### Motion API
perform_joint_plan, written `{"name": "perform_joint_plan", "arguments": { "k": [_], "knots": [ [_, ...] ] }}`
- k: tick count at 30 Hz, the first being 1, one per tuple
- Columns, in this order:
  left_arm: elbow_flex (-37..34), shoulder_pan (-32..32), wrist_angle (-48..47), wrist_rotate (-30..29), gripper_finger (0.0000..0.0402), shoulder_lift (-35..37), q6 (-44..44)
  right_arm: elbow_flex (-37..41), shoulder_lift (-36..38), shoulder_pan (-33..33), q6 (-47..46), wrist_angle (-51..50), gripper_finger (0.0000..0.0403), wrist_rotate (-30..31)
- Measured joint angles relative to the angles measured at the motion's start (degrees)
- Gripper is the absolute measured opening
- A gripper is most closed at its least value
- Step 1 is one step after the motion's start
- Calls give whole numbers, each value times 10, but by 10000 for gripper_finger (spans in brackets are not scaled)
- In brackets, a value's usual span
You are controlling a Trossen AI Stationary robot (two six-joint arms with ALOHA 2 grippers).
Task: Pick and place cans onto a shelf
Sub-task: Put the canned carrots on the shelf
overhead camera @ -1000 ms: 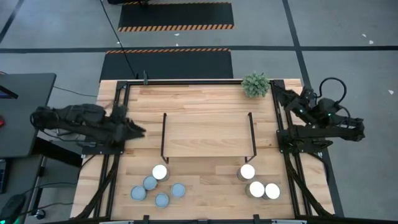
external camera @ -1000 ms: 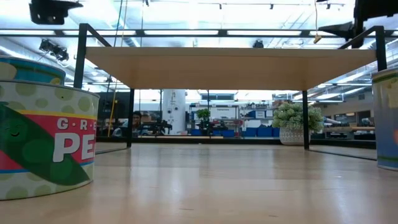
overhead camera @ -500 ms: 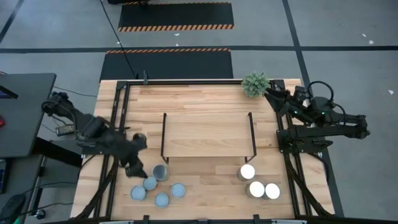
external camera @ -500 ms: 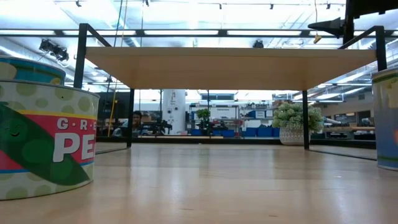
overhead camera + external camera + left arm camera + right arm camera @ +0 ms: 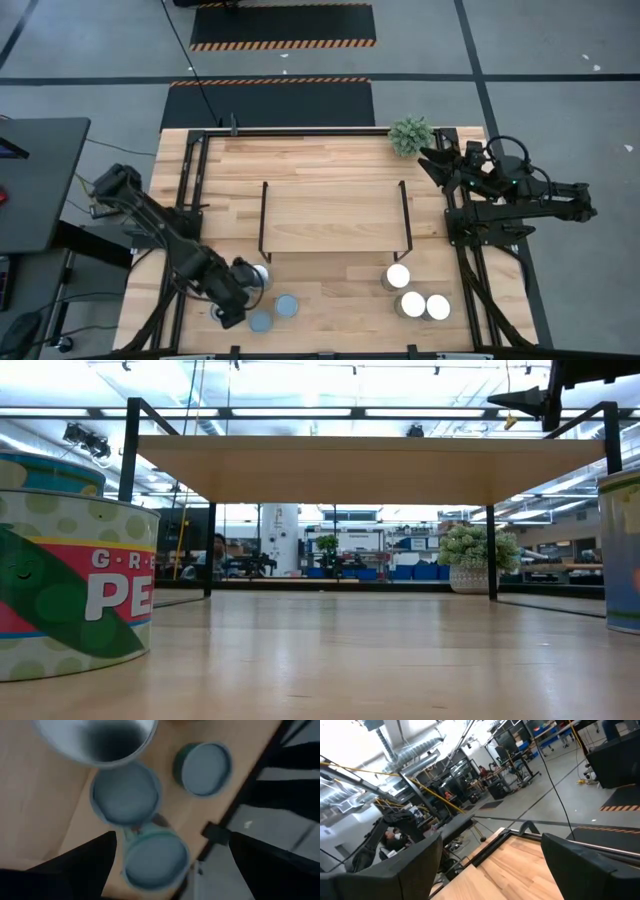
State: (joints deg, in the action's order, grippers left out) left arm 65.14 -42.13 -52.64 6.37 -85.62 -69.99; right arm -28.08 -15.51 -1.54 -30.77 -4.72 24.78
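My left gripper (image 5: 232,300) is open over the group of cans at the table's near left. In the left wrist view (image 5: 172,839) its fingers stand on either side of a blue-grey-topped can (image 5: 155,862) without touching it. Two more blue-grey cans (image 5: 126,795) (image 5: 202,767) and a wider silver-topped can (image 5: 97,737) stand beside it. Two blue-grey cans (image 5: 287,305) (image 5: 260,321) and the silver-topped can (image 5: 258,275) show beside the gripper from above. Three silver-topped cans (image 5: 412,303) stand at the near right. The shelf (image 5: 333,218) stands mid-table. My right gripper (image 5: 430,160) (image 5: 490,840) is open and empty at the far right.
A small potted plant (image 5: 411,135) stands at the far right, just beside my right gripper. The shelf's black rod frames (image 5: 263,220) (image 5: 404,218) rise at both its ends. A black frame (image 5: 190,200) runs along the table's left, right and far edges.
My left gripper has swung from the table's left edge toward the near edge and gone down over the group of cans at the near left, covering two of them from above. My right gripper has shifted a little toward the table's left, near the plant.
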Motion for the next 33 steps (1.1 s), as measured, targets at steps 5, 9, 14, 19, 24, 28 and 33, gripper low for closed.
{"name": "perform_joint_plan", "arguments": {
  "k": [5,9,14,19,24,28,33],
  "knots": [
    [0,0,-14,-77,394,-32,4,0,0,0,6,0,348,-9],
    [0,-1,-36,-138,394,-43,1,0,0,0,6,3,348,-16],
    [0,-13,-38,-207,394,-45,-13,0,0,0,5,4,348,-20],
    [0,-12,-32,-228,394,-45,1,0,0,0,4,4,348,-20],
    [0,-4,-18,-258,394,-46,7,0,0,0,4,8,348,-21],
    [0,4,-16,-268,394,-65,19,0,0,0,4,16,348,-21],
    [0,5,-6,-267,393,-83,21,0,0,0,5,17,348,-21]
  ]
}}
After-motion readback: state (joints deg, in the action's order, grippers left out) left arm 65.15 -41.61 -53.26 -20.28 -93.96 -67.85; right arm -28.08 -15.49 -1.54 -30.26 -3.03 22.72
